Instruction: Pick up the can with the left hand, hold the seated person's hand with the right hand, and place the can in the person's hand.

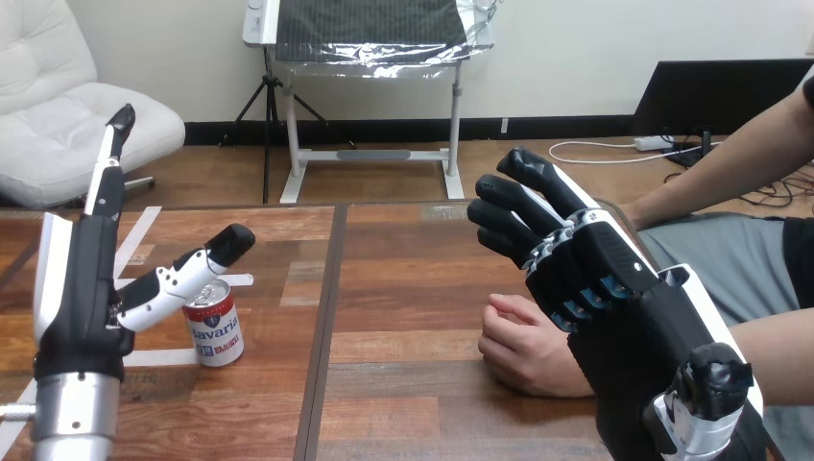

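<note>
A small red-and-white can (213,325) stands upright on the wooden table (403,279) at the left. My left hand (82,288) is raised beside it, fingers straight up and the thumb reaching out over the can's top, not closed on it. My right hand (566,252) hovers at the right, open with its fingers extended to the upper left. It hangs well above the person's hand (523,344), which rests on the table as a loose fist. The two do not touch.
White tape marks (139,240) run across the table behind and under the can. A dark seam (324,317) splits the tabletop down the middle. The person's forearm (710,173) shows at the upper right.
</note>
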`<action>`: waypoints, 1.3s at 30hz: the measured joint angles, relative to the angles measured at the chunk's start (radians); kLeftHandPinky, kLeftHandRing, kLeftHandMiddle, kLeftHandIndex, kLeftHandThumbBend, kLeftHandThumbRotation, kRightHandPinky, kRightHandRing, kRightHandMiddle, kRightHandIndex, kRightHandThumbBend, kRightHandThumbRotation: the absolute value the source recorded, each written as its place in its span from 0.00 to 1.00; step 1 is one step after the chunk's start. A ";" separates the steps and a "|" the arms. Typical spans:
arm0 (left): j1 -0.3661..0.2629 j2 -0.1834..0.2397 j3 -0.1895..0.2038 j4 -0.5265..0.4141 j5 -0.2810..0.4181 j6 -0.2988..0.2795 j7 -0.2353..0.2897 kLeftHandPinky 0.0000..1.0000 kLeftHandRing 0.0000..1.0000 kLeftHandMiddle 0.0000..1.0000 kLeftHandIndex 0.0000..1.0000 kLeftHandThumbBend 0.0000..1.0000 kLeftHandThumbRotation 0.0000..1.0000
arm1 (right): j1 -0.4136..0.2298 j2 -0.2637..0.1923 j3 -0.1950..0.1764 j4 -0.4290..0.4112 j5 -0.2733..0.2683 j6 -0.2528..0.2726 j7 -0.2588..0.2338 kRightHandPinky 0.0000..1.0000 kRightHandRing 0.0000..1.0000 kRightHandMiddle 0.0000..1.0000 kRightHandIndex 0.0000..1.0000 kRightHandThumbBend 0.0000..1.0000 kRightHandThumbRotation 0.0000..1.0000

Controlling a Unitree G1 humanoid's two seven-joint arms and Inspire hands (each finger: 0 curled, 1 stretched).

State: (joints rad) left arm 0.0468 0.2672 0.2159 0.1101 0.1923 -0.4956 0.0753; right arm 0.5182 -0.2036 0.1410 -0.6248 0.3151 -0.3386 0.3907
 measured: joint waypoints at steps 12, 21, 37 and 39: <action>-0.072 0.016 -0.002 0.136 0.021 -0.001 0.031 0.99 0.99 0.97 0.95 1.00 0.66 | 0.000 0.000 0.000 0.000 -0.007 0.000 -0.001 0.88 0.88 0.89 0.91 1.00 0.94; -0.111 0.032 -0.009 0.213 0.030 -0.002 0.038 0.98 0.99 0.98 0.95 1.00 0.65 | 0.000 0.000 0.000 0.000 -0.011 0.001 -0.001 0.87 0.88 0.88 0.90 1.00 0.94; -0.166 0.041 -0.014 0.328 0.052 -0.028 0.074 0.95 0.98 0.98 0.95 1.00 0.62 | 0.000 -0.001 -0.001 0.000 -0.013 0.001 -0.001 0.86 0.87 0.87 0.89 1.00 0.94; -0.173 0.041 -0.014 0.344 0.052 -0.033 0.078 0.95 0.98 0.98 0.95 1.00 0.61 | 0.000 -0.001 -0.001 0.000 -0.014 0.001 -0.001 0.85 0.87 0.87 0.89 1.00 0.94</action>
State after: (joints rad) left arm -0.1258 0.3081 0.2015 0.4537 0.2443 -0.5288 0.1535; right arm 0.5181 -0.2047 0.1397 -0.6248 0.3014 -0.3372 0.3893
